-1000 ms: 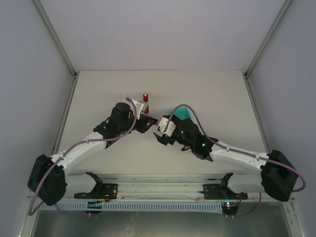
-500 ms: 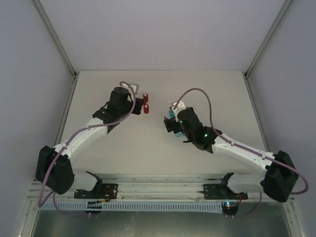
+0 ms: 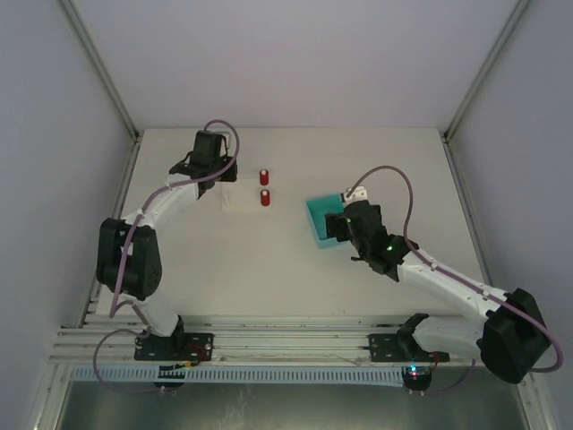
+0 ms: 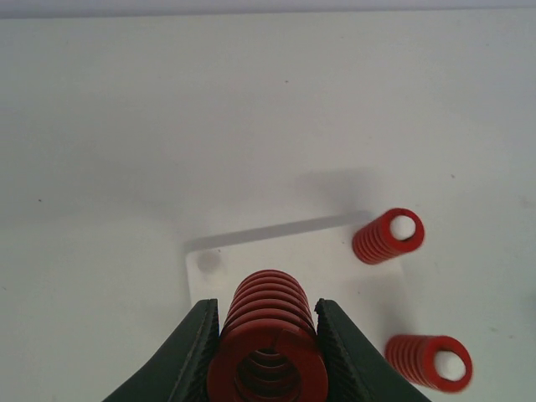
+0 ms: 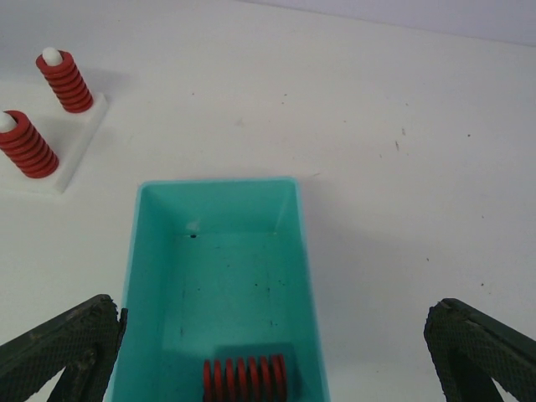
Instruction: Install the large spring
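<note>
My left gripper is shut on the large red spring, held end-on well above the table, by the back-left corner of the white base plate. A round mark shows at the plate's left corner. Two smaller red springs stand on white pegs along the plate's right side. In the top view the left gripper is at the plate's left edge. My right gripper is open and empty above a teal bin that holds one red spring.
The teal bin sits right of centre, under the right gripper. The two installed springs stand between the arms. Enclosure walls and posts ring the table. The plate with both springs shows at far left in the right wrist view.
Both arms have moved apart from the table's centre. The left arm swung back and left to the plate's left edge. The right gripper drew back right, uncovering the teal bin.
</note>
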Available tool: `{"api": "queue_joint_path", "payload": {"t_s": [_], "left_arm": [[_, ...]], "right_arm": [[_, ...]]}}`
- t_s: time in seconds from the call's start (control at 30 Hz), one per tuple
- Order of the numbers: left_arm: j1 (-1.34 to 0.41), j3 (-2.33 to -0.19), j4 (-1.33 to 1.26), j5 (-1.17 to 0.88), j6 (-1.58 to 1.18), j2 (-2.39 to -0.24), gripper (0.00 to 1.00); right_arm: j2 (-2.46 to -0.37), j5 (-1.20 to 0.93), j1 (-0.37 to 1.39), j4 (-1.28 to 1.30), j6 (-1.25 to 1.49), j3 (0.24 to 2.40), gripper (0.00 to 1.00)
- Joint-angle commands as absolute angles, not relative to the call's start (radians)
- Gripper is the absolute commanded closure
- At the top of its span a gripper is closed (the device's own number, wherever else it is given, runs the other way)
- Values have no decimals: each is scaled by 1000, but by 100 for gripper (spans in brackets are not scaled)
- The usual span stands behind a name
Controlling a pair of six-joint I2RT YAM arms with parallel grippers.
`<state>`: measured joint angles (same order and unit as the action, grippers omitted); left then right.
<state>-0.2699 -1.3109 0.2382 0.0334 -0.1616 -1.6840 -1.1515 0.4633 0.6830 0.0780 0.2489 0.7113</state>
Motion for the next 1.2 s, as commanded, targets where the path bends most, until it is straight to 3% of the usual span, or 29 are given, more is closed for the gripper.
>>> {"api": "queue_joint_path", "payload": {"t_s": [0.0, 0.47, 1.17], "left_arm": [[-263, -1418, 312, 57, -119, -1734, 100], [-238, -1551, 425, 148, -101, -1875, 100], [-209, -1651, 448, 112, -94, -1985, 100]], "right_arm": [[-1146, 486, 677, 48, 270, 700, 1], [-1163, 485, 678, 58, 269, 710, 1], [-1122, 495, 678, 58, 268, 698, 1]]}}
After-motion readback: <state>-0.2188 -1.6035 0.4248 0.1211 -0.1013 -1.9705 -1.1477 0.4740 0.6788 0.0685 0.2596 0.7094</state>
